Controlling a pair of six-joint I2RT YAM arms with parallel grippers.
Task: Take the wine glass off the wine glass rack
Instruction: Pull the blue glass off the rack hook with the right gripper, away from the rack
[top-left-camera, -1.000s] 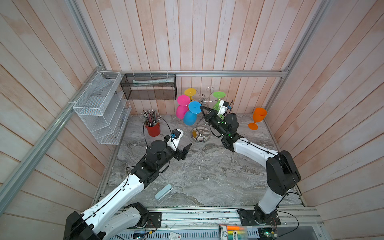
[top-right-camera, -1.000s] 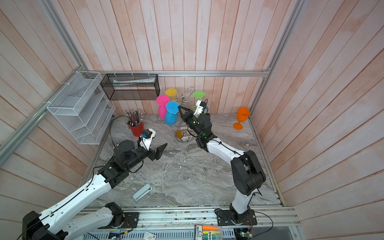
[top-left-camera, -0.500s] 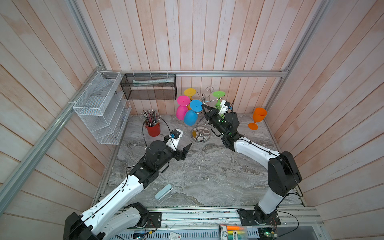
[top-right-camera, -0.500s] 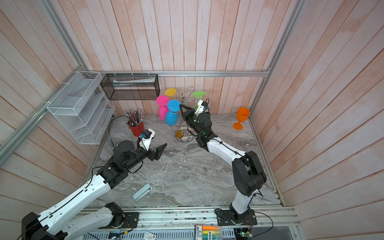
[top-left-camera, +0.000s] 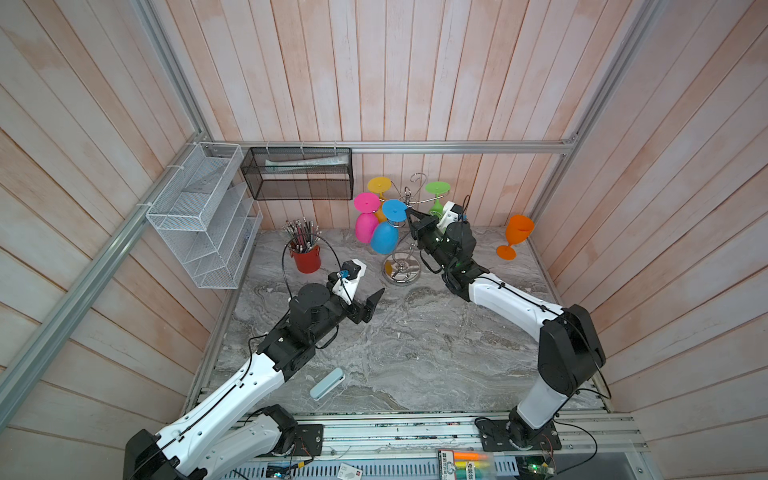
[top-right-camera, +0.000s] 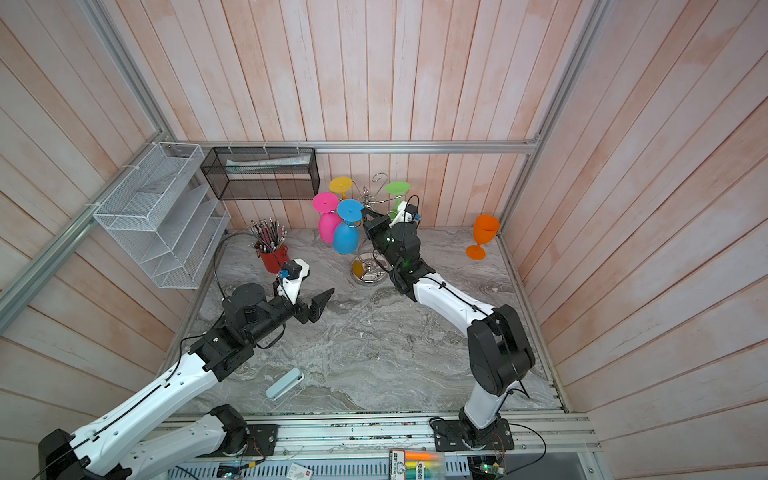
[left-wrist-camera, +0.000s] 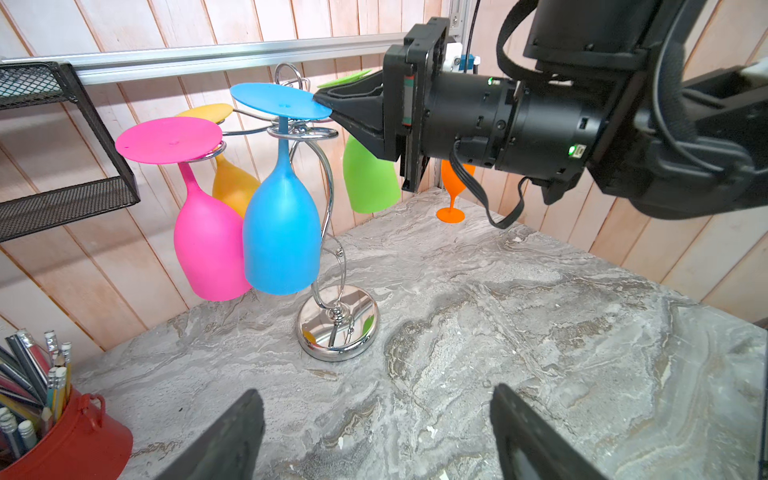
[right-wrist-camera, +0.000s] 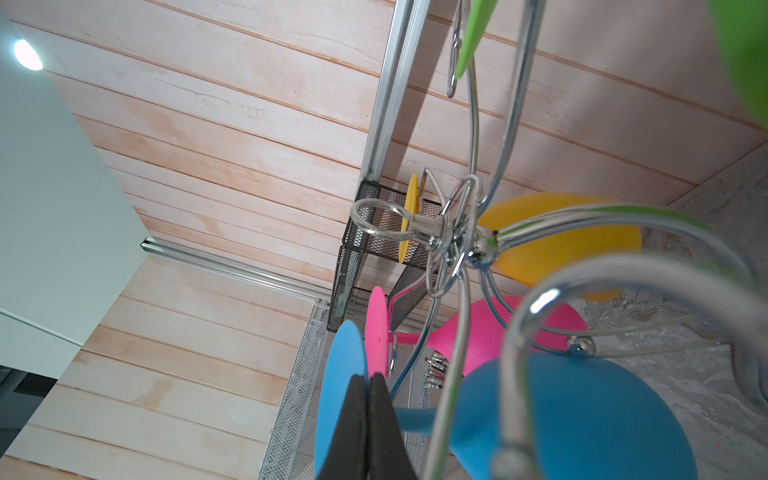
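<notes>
So, barely started, going by this. Biggest thing first: the table (top-left-camera: 415, 345) has the rack (top-left-camera: 402, 268) standing at its far middle, and four glasses hang on it upside down. Up at the rack's top the right gripper (left-wrist-camera: 325, 109) is clenched, tips right against the rim of the blue glass (left-wrist-camera: 280, 232) foot. I can't tell whether it's actually nipping that rim. That glass hangs on the near-left hook with its foot seated on the wire, so I'd say the whole removal is left to do: slide the foot out along the hook, then set it down. Over the left middle of the table the left gripper (left-wrist-camera: 374, 390) hangs released, well apart from the rack, with nothing in it. An orange glass (top-left-camera: 517, 235) stands upright at the far right, off the rack.

Counts, big to small:
- two arms
- one shelf (top-left-camera: 199, 216)
- one basket (top-left-camera: 297, 174)
- one rack
- five glasses: pink (left-wrist-camera: 208, 245), blue, yellow (left-wrist-camera: 232, 187) and green (left-wrist-camera: 368, 178) hanging, orange standing
- one red cup (top-left-camera: 306, 261) of pencils
- one pale case (top-left-camera: 327, 383)
</notes>
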